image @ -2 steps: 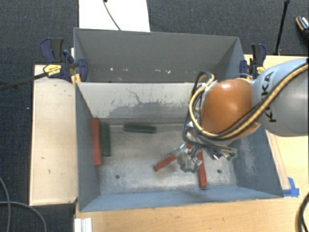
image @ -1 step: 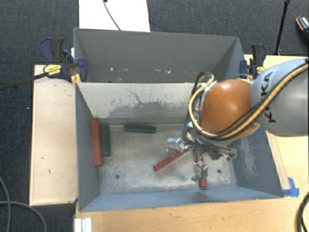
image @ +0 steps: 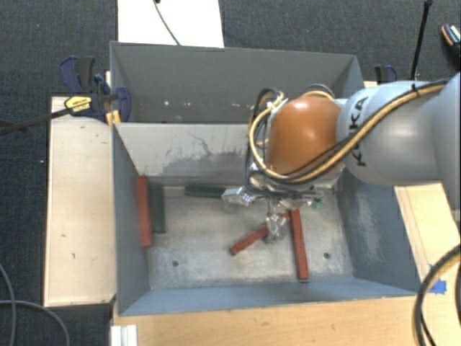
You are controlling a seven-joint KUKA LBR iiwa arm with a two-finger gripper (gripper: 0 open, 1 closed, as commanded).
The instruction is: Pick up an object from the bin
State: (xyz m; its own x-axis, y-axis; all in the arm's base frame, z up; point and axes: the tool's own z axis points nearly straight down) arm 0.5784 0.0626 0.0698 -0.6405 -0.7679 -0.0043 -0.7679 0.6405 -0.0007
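From my remote seat I saw the grey metal bin (image: pixel 216 85) taking up most of the view, its floor mostly bare and scuffed. The arm (image: pixel 403 135) reached in from the right, and its orange cover (image: pixel 302 132), looped with cables, hung over the right half of the floor.

5 loose things lay in the bin. The left red bar (image: pixel 144 211) lay flat along the foot of the left wall, with the left green bar (image: pixel 158 209), a shorter dark piece, just beside it on the inner side. The right red bar (image: pixel 298 247) lay right of centre, running from under the wrist toward the front wall. The rear green bar (image: pixel 204 190) lay near the back wall, its right end close to the wrist.

The short red stick (image: pixel 247 243) lay slantwise near the middle of the floor, its upper right end pointing up at the tool. The pincer (image: pixel 274 227) sat low at that end, between the stick and the right red bar. I could not tell how far it was open, or whether it had hold of anything.
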